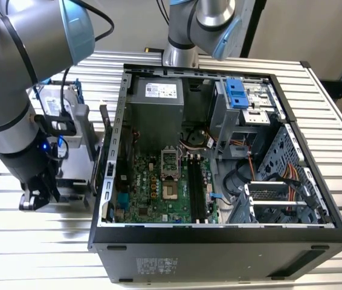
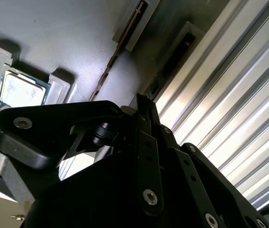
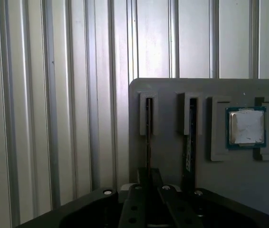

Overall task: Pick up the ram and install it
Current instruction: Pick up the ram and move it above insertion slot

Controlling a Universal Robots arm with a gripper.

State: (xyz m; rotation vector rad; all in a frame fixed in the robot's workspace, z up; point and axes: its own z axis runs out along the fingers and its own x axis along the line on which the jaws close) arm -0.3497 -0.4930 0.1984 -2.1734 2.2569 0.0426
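My gripper (image 1: 35, 199) sits low at the exterior view's lower left; can't tell its state. The ram (image 3: 148, 128) stands on edge in the grey holder (image 3: 172, 90), its long axis parallel to the bench (image 3: 53, 95) slats and running away from my gripper (image 3: 148, 178).

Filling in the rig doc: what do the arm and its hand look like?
Arm: grey tube links, light-blue joint caps, black cable looped along it. Hand: black, jointed link bars with silver screw heads in both wrist views; a small blue light glows on the black wrist.
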